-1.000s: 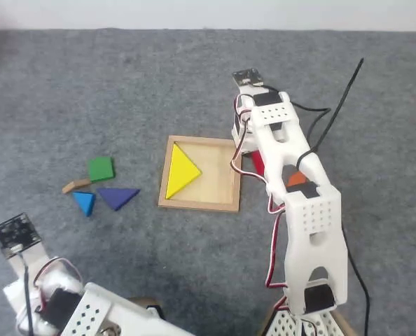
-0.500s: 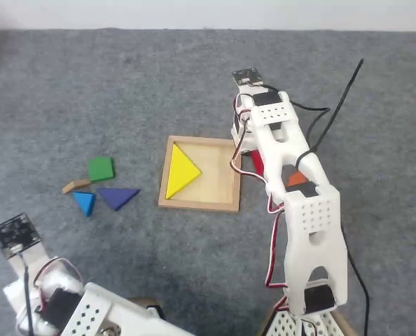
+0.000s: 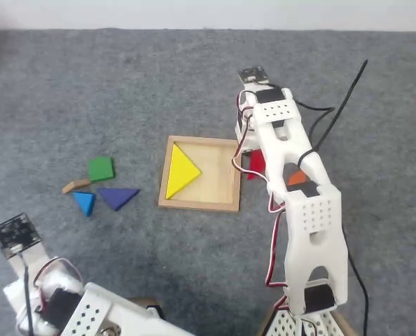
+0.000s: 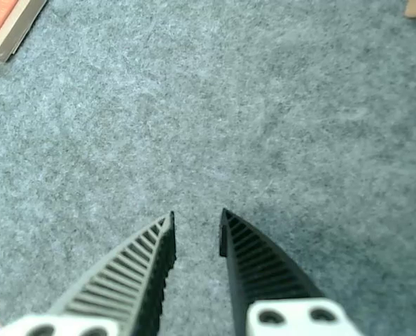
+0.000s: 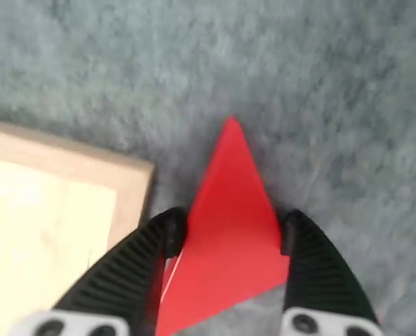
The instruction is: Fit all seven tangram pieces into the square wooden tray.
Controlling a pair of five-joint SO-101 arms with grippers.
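Note:
The square wooden tray [image 3: 201,204] lies mid-table with a yellow triangle [image 3: 180,170] in its left half. A red triangle [image 3: 254,165] sits just off the tray's right rim. In the right wrist view, my right gripper [image 5: 232,220] is part open around the red triangle [image 5: 229,210], beside the tray's corner [image 5: 134,182]. Left of the tray lie a green square [image 3: 101,168], a tan piece [image 3: 75,185], a small blue triangle [image 3: 85,202] and a dark blue triangle [image 3: 118,197]. An orange piece [image 3: 296,179] shows through the right arm. My left gripper [image 4: 197,213] hangs open over bare carpet.
Grey carpet covers the table. The right arm's white links [image 3: 309,217] stretch from the front edge up past the tray's right side. The left arm's gripper [image 3: 47,294] is at the front left corner. A black cable [image 3: 341,105] runs off to the back right.
The right arm has shifted a little to the right, and more of the red triangle now shows beside the tray. The left arm and the other pieces have not moved.

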